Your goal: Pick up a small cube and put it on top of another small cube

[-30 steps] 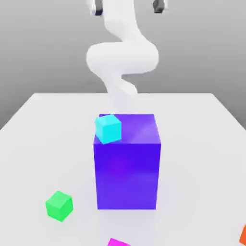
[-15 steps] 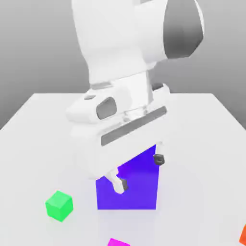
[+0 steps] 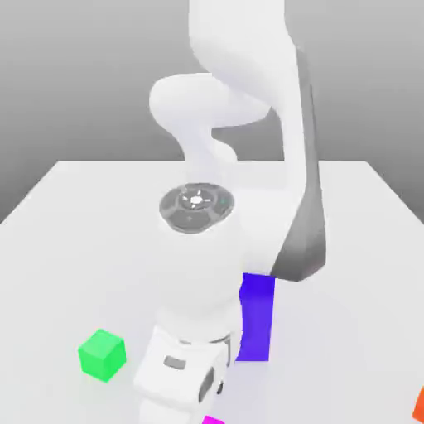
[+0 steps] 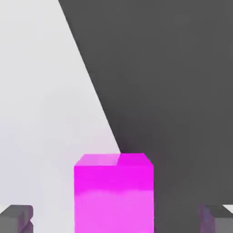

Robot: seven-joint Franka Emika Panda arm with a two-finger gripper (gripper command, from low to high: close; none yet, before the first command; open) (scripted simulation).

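End effector (image 4: 116, 218) wide open, gripping nothing, fingers flanking magenta cube (image 4: 113, 193); big blue-purple block (image 3: 257, 327) mostly hidden behind arm; green cube (image 3: 102, 354) in plain sight on surface (image 3: 74, 240).

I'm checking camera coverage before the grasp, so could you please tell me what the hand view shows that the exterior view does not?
Hand view: the open claw, a dark fingertip on each side of the magenta cube, apart from it, and that cube's faces up close. Exterior view: the green cube, the blue-purple block, an orange cube at the edge, and the arm. Both share the magenta cube and the white table.
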